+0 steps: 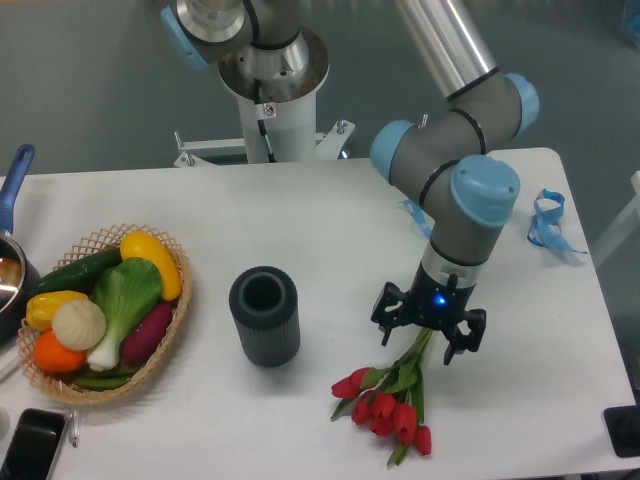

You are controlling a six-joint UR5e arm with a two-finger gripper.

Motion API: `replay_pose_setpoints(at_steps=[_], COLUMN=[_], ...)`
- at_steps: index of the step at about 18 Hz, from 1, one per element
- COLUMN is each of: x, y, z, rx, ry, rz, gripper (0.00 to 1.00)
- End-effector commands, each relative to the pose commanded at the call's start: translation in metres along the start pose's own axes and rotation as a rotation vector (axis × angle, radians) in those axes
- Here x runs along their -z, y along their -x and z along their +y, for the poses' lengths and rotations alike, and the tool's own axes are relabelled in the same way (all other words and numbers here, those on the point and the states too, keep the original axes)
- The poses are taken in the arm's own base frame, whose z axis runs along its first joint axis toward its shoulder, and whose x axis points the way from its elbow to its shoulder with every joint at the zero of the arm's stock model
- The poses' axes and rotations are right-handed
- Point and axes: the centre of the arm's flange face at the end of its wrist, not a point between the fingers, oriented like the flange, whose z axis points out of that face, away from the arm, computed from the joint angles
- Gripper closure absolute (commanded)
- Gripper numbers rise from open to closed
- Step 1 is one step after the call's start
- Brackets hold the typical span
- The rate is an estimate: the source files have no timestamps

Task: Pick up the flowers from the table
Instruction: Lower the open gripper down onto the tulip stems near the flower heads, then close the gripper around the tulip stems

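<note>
Hand (428,332) hangs low over the stems of the flowers (392,402), fingers spread wide and gripping nothing — the bunch lies flat on the counter (330,220). Best to straddle the stems squarely, touch down, then close gently.

Flowers (392,402): red tulip bunch, green leaves, stems tied together, lying flat on white bench (300,220), right of dark cylinder (265,315); blooms toward near edge, stems angled up-right.
</note>
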Motion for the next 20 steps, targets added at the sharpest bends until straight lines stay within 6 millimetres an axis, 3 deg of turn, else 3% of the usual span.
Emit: replay_pose_setpoints(at_steps=[8, 20], x=[-0.026, -0.034], y=[-0.016, -0.005], z=[0.02, 0.017], rx=[-0.157, -0.167], ry=[0.033, 0.053], rz=[0.054, 0.034], gripper=[0.0, 0.0])
